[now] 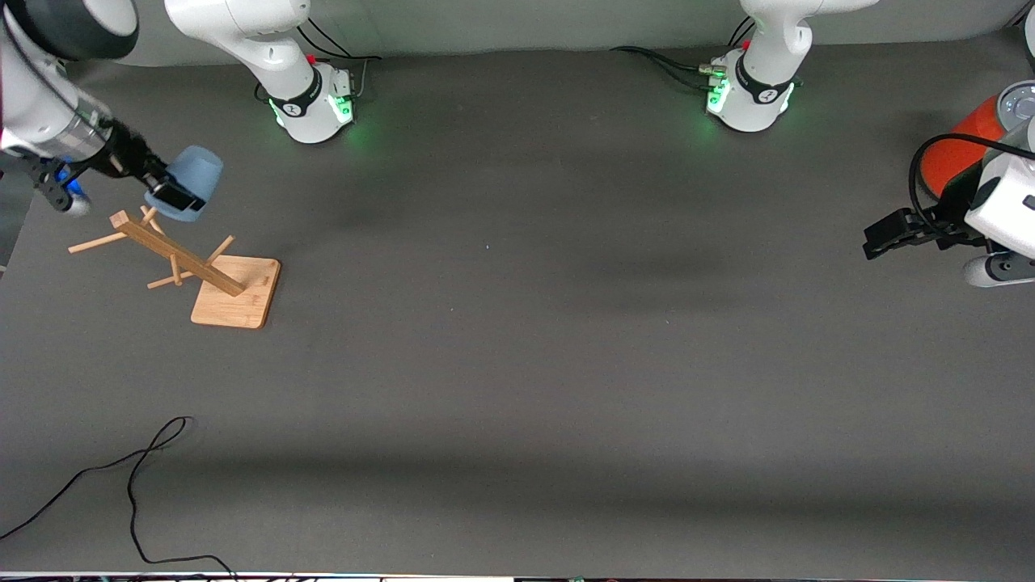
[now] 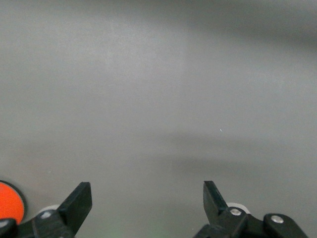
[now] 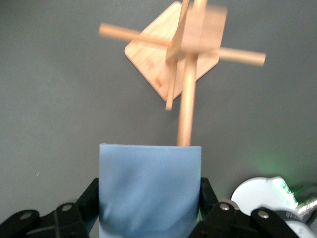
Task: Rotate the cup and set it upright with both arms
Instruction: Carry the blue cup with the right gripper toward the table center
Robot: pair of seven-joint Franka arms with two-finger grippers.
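My right gripper [image 1: 174, 198] is shut on the pale blue cup [image 1: 194, 182] and holds it in the air, tilted, just above the top of the wooden rack [image 1: 182, 259] at the right arm's end of the table. In the right wrist view the cup [image 3: 150, 191] fills the space between the black fingers [image 3: 208, 191] of the right gripper [image 3: 150, 198], and one rack peg points up at the cup's edge. My left gripper [image 1: 881, 234] is open and empty over bare table at the left arm's end. It shows open in the left wrist view [image 2: 146, 191] too.
A large orange-red can [image 1: 958, 153] with a silver top stands at the left arm's end, beside the left wrist; it also shows in the left wrist view [image 2: 10, 201]. The rack's square base [image 1: 238, 295] rests on the dark mat. A black cable [image 1: 137, 477] lies near the front edge.
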